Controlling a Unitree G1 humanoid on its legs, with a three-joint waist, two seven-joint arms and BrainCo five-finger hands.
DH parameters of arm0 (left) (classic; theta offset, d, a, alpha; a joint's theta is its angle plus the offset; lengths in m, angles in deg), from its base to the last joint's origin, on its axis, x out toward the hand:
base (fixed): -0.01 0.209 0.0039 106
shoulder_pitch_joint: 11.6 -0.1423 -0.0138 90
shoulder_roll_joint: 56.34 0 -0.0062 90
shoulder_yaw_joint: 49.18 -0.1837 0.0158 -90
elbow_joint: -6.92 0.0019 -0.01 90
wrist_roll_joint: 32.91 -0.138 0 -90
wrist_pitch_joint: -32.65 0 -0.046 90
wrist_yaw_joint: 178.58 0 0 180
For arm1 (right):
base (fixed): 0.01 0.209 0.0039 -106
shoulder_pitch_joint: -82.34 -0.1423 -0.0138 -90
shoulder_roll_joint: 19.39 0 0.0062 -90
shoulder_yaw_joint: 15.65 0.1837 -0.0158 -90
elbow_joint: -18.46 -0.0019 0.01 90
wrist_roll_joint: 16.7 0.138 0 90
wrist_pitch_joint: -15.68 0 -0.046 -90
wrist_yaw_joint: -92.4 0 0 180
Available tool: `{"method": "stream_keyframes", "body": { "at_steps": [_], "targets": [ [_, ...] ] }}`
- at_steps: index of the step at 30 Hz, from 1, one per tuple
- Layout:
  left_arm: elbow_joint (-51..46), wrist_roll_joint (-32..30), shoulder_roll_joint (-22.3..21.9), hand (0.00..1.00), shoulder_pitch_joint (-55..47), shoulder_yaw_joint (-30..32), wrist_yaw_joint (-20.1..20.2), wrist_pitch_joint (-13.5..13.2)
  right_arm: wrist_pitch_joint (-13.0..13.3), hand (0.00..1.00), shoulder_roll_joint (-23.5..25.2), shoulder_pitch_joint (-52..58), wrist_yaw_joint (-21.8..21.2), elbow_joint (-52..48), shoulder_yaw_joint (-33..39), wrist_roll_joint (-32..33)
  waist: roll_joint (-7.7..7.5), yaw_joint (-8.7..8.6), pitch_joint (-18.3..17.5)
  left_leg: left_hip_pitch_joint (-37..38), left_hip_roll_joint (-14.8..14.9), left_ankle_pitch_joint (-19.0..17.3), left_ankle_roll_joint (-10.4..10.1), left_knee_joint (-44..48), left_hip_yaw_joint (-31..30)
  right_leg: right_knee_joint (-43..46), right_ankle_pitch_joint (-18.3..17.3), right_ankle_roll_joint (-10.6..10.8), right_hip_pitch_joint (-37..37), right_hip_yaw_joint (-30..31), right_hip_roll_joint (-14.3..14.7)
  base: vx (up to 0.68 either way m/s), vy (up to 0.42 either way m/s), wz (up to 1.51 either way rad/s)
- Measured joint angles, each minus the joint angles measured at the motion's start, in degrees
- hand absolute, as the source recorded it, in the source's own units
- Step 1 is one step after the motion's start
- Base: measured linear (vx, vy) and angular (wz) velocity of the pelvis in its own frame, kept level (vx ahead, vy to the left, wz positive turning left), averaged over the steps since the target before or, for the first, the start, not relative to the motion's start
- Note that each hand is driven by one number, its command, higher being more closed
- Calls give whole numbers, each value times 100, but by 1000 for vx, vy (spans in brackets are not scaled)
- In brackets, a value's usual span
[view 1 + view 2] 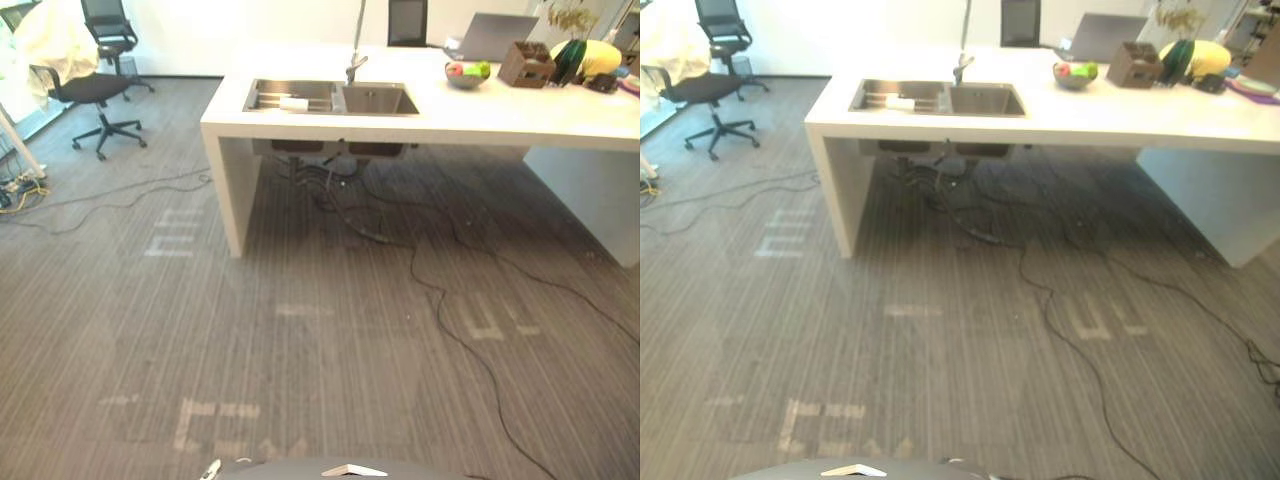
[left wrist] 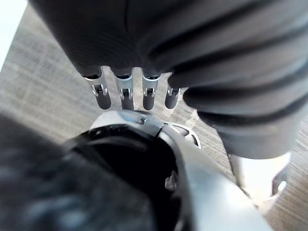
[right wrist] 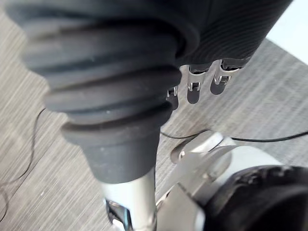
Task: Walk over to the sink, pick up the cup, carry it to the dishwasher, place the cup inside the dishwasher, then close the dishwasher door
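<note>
In the left eye view, the cup [image 1: 293, 103] lies in the left basin of the sink [image 1: 380, 100], well ahead of me across the carpet [image 1: 300, 340]. Its long axis seems to run left to right; I cannot tell which end is the mouth.

The right eye view gives the faucet [image 1: 962, 68] between the basins and a fruit bowl [image 1: 1075, 75] further right on the counter [image 1: 1090, 120].

In the left wrist view, my left hand [image 2: 126, 94] hangs with straight fingers, holding nothing.

In the right wrist view, my right hand [image 3: 194, 89] hangs slack and empty too.
</note>
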Motion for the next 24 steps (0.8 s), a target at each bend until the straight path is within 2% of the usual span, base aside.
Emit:
{"method": "stream_keyframes", "body": {
  "at_steps": [1, 2, 5, 8, 10, 13, 15, 17, 21, 24],
  "targets": [
    [29, 35, -3, 0, 68, 50, 53, 99, -5, 0, 24, -18, -7, -3, 84, -5, -67, -18, 135, 173, -73, 55, -47, -266, 49, -156, 83, 18, 126, -19, -17, -10, 40, -2],
    [93, 133, -3, 0, 115, 50, 77, 178, 10, 0, 44, -18, -11, -4, 151, -13, 13, -16, 232, 243, -96, 116, -59, -437, 140, -260, 115, 20, 191, -50, -23, -37, 55, -5],
    [233, 295, 24, 0, 134, 47, 195, 410, 109, 0, 60, -9, -22, -4, 197, -35, -19, -28, 246, 540, -209, 318, -93, -994, 233, -497, 215, 93, 353, -148, -33, 24, 46, -8],
    [290, 297, 143, 0, 144, 10, 497, 667, 137, 0, 73, -17, -33, 9, 298, -280, -8, -39, 268, 690, -224, 433, -89, -1015, 279, -591, 413, 153, 496, -201, -45, 130, 26, -1],
    [319, 304, 208, 0, 144, -107, 562, 731, 223, 0, 86, -34, -38, 22, 317, -462, -3, -54, 284, 733, -246, 456, -56, -1013, 269, -661, 439, 166, 596, -265, -50, 135, 19, 8],
    [331, 299, 211, 0, 187, -153, 524, 632, 295, 0, 100, -132, -30, 58, 315, -483, -17, -60, 414, 784, -265, 440, -77, -1011, 266, -744, 441, 169, 707, -294, -51, 87, 18, 5],
    [328, 138, 111, 0, 195, -211, 363, 292, 328, 0, 99, -151, -30, 57, 317, -478, 1, -58, 473, 828, -261, 425, -100, -1012, 260, -783, 440, 171, 775, -306, -42, 0, 0, 0],
    [326, 28, 25, 0, 191, -204, 216, 182, 330, 0, 92, -152, -34, 55, 326, -466, 24, -57, 489, 865, -248, 420, -123, -1014, 260, -784, 437, 174, 810, -306, -33, 0, 0, 0],
    [326, -2, -47, 0, 192, -189, -257, 250, 343, 0, 72, -132, -146, 57, 424, -456, 55, -69, 529, 1012, -232, 420, -136, -1018, 242, -763, 414, 195, 926, -314, -26, -45, -2, 0],
    [330, -32, -94, 0, 186, -68, -388, 338, 374, 0, 92, -109, -157, 58, 541, -451, 81, -93, 524, 1039, -241, 415, -143, -1020, 239, -790, 383, 235, 959, -345, -44, -70, 12, 3]
  ]
}}
